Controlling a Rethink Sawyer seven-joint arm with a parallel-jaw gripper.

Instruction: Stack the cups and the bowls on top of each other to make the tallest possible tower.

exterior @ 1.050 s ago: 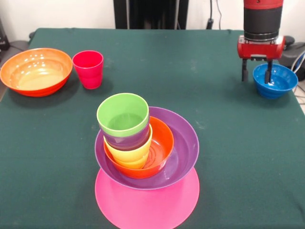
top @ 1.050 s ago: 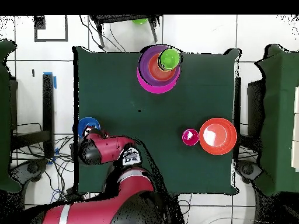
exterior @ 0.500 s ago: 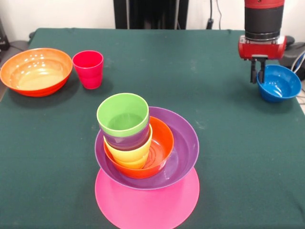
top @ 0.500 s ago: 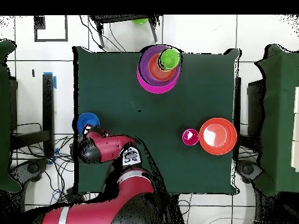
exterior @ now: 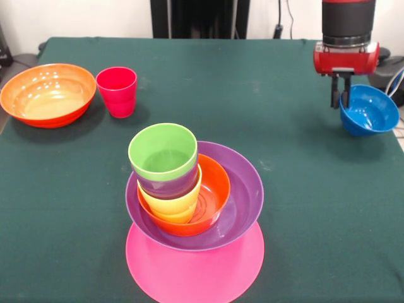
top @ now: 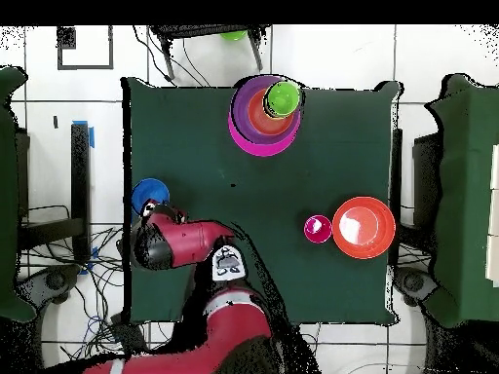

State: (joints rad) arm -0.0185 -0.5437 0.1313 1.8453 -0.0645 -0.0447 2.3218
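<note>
Blue bowl (exterior: 369, 111) lifted, fingers (exterior: 341, 96) clamped

The middle of the worktop (exterior: 278, 208) lay bare, leaving wide room for passage. The tower (exterior: 189, 202) stood at the middle of one edge, while the large orange bowl (exterior: 47, 93) and red cup (exterior: 117, 91) sat just beside each other near a side edge. The gripper (exterior: 341, 100) and blue bowl (exterior: 369, 110) occupied the opposite side edge.
</note>
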